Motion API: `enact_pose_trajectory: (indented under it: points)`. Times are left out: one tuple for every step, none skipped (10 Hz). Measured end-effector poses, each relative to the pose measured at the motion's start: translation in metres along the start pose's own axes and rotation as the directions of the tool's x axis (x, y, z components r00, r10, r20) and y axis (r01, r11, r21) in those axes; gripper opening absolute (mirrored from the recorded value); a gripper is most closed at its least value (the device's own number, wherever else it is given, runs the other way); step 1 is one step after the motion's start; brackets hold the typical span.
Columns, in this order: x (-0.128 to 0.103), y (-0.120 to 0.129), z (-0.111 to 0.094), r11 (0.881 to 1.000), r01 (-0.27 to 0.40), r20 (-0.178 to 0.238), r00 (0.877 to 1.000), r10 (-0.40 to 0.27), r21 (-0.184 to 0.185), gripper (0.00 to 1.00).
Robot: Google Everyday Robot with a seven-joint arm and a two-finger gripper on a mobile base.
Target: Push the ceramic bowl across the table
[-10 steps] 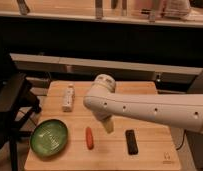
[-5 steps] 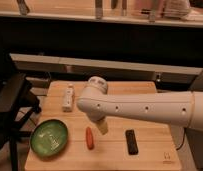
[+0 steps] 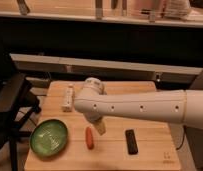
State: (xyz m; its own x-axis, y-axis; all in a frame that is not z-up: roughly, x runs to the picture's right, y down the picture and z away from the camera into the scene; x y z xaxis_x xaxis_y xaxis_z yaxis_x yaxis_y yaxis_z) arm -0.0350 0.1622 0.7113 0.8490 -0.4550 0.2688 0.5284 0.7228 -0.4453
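**A:** Where is the ceramic bowl [image 3: 49,137] sitting?

**B:** It is sitting upright on the table [image 3: 150,152], near the front left corner as the camera is seeing it. Its green inside is facing up.

**A:** And the gripper?

**B:** The gripper [image 3: 99,128] is hanging under the thick white arm [image 3: 140,107], which is reaching in from the right edge of the view. It is hovering over the middle of the table, to the right of the bowl and well apart from it. Its fingers are standing apart and gripping nothing.

**A:** What is lying close to it?

**B:** A small red-orange stick [image 3: 89,138] is lying on the planks just in front of the gripper, between the bowl and a black bar [image 3: 131,141]. The gripper is not touching the stick.

**A:** Anything else showing?

**B:** A white bottle [image 3: 68,98] is lying toward the far left of the table, just beside the arm's rounded end. A black chair [image 3: 12,105] is standing off the table's left side
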Motion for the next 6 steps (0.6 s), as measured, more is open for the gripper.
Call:
enact_pose_trajectory:
  points:
    - [-0.0027, -0.0024, 0.0025, 1.000, 0.004, 0.002, 1.000, -0.004, -0.002, 0.80]
    - [-0.0047, -0.0033, 0.0038, 1.000, 0.007, 0.005, 1.000, -0.007, -0.003, 0.80]
    - [-0.0064, -0.0039, 0.0054, 1.000, 0.010, 0.005, 1.000, -0.010, -0.005, 0.80]
    - [-0.0081, -0.0037, 0.0077, 1.000, 0.015, 0.005, 1.000, -0.015, -0.009, 0.80]
    - [-0.0087, -0.0027, 0.0098, 1.000, 0.017, 0.006, 1.000, -0.017, -0.012, 0.80]
    - [-0.0122, -0.0039, 0.0114, 1.000, 0.019, 0.006, 1.000, -0.019, -0.012, 0.80]
